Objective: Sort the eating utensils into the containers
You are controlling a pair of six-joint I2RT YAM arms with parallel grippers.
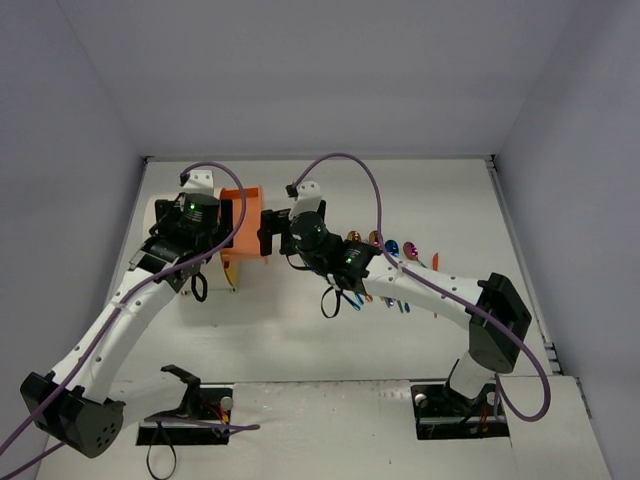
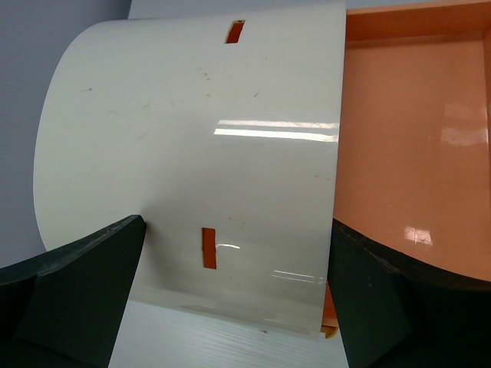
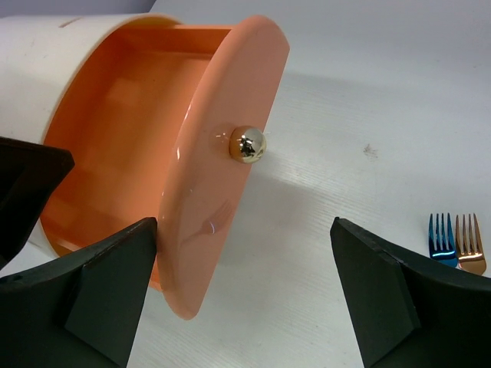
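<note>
A white table [image 1: 300,330] sits between grey walls [image 1: 300,80]. On its left lies a cream-white drum-shaped cabinet [image 2: 192,138], its orange round-fronted drawer [image 3: 207,176] with a brass knob [image 3: 247,143] pulled out, bare orange inside. The left pincer [image 2: 236,222] is spread wide, a finger each side of the cabinet. The right pincer [image 3: 244,222] gapes before the knob, holding nothing. Shiny coloured forks and spoons [image 1: 392,247] lie in a row, partly under the right arm [image 1: 430,285].

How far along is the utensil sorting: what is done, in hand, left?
Done: the drawer is slid out of the cabinet, its visible part empty. In hand: the left gripper brackets the cabinet; the right gripper, open and empty, faces the knob. Left: all the sorting; the utensils lie on the table.
</note>
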